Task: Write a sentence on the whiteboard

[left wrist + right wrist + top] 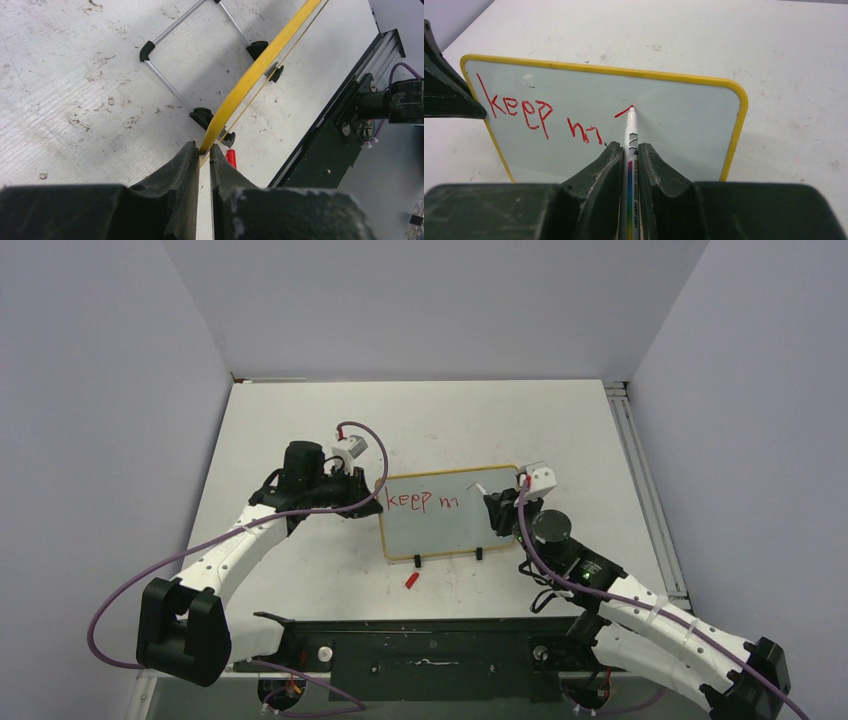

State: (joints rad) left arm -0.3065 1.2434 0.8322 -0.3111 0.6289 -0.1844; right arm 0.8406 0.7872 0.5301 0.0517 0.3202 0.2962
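Closed in on three sides by plain lilac-grey walls (pixel 100 390). Floored with a white table (pixel 300 420), scuffed and flecked with faint marks in the left wrist view, edged on the right by a metal rail (pixel 640 470) and at the near side by a black mounting plate (pixel 440 650). Reached over from that plate by the left arm (pixel 230 550) and the right arm (pixel 650 615), both white, each trailing a purple cable (pixel 105 610). Near the table's middle, between the two arms, upright on small black feet (pixel 417 561) and leaning back slightly: the whiteboard (pixel 450 535), yellow-framed. Clenched on its left edge with the left gripper (pixel 204 150), frame pinched between the fingertips. Clamped in the right gripper (pixel 628 150), a white marker (pixel 630 130), tip touching the board's face at a short red stroke. Only partly written, the sentence (pixel 539 117): red "keep m" along the upper left of the board. On the table just in front of the left foot, a small red cap (pixel 411 580)
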